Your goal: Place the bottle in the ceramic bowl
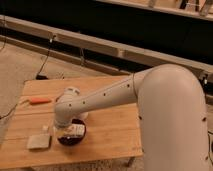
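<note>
The dark purple ceramic bowl [71, 138] sits on the wooden table [110, 130] near its front left. The bottle [76, 130], clear with a whitish label, lies over the bowl's inside, just under my gripper. My gripper [67, 129] hangs from the white arm directly above the bowl, its wrist covering the bowl's back rim. The arm hides most of the gripper.
A flat grey-beige sponge [39, 141] lies left of the bowl. A slim orange object [39, 100] lies at the table's left edge. My large white arm [170, 110] crosses the table's right side. A dark rail and cables run behind the table.
</note>
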Robot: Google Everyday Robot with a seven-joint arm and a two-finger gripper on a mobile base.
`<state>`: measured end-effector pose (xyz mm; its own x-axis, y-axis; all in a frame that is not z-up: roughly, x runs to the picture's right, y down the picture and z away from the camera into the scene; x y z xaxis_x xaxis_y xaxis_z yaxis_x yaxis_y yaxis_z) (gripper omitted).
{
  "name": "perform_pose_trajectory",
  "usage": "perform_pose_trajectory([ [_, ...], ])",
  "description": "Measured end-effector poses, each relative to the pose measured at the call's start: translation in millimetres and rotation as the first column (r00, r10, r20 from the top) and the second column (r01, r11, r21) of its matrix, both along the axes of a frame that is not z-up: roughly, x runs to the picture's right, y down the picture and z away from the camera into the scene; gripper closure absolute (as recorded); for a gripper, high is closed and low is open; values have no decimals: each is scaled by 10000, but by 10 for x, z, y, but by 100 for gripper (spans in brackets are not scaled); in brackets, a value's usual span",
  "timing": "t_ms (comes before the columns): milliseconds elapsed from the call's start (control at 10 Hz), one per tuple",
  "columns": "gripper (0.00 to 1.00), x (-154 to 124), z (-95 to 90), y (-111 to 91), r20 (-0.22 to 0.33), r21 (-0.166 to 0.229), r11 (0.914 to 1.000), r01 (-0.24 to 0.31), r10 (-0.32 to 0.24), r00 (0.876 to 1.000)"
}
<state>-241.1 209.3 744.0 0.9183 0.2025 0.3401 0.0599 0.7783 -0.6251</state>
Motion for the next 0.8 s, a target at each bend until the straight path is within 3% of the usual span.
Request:
perform_pose_trajectory([
  [400, 20, -56, -59, -119, 183, 52, 10000, -79, 78, 9998],
  [600, 20, -89, -143, -275, 292, 143, 9991, -390, 385, 9988],
  [800, 20, -71, -332, -704, 328, 221, 9883, -1506, 1499, 9882],
])
